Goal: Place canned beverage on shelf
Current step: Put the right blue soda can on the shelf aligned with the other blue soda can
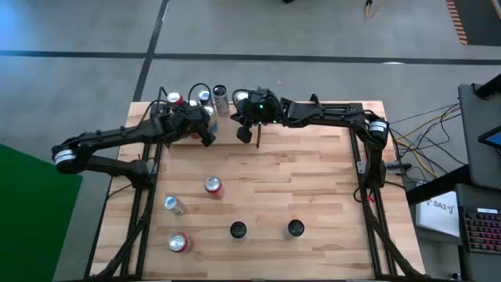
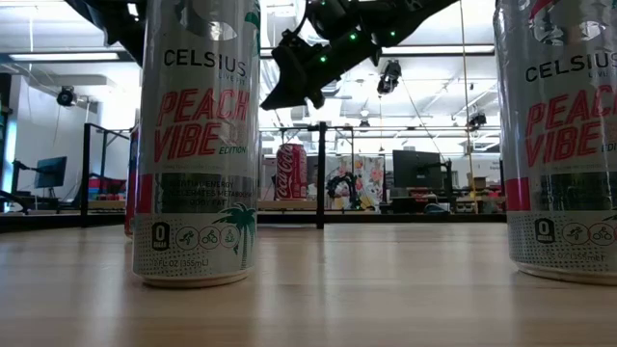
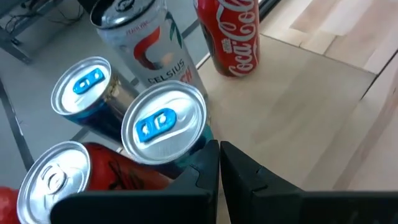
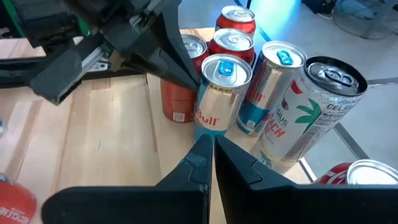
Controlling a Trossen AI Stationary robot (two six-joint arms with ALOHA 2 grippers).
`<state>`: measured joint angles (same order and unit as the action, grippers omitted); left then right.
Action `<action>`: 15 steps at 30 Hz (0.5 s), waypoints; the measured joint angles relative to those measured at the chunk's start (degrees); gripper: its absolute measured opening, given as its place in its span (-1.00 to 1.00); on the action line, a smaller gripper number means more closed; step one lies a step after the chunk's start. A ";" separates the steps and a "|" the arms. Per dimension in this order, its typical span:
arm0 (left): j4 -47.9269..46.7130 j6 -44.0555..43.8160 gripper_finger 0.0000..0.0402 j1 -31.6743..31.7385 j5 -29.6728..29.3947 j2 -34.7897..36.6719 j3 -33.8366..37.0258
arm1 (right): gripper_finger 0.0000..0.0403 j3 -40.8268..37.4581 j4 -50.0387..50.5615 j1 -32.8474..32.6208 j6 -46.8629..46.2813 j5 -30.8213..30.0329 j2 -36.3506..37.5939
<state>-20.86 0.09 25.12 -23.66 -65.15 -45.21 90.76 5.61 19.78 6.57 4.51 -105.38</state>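
High view: both tools clenched and empty over the shelf (image 1: 313,117) at the worktop's far edge.
Left tool (image 1: 208,138) touches, perhaps, the cans (image 1: 205,97); right tool (image 1: 244,135) hovers beside them.

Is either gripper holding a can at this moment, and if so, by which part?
Nothing is held. The left gripper and the right gripper are both shut with nothing between their fingers, each close to the cluster of cans at the table's far left corner.
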 joint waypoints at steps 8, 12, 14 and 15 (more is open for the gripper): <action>-1.31 11.07 -1.00 -0.18 8.84 3.61 -1.16 | -0.95 0.00 3.53 -0.14 -1.34 0.07 0.86; -5.83 21.51 -1.00 1.52 17.42 4.73 -4.84 | -0.95 0.00 5.86 -0.14 -2.94 0.81 2.90; -6.97 24.25 -1.00 2.92 22.74 4.53 -5.14 | -0.95 0.00 6.75 -0.14 -3.52 1.54 3.97; -6.99 24.55 -1.00 3.58 24.92 4.31 -5.18 | -0.95 0.00 7.44 -0.14 -3.63 1.65 4.55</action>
<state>-27.85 24.64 28.71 1.26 -60.85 -50.40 90.76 13.05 19.64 2.94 6.17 -100.83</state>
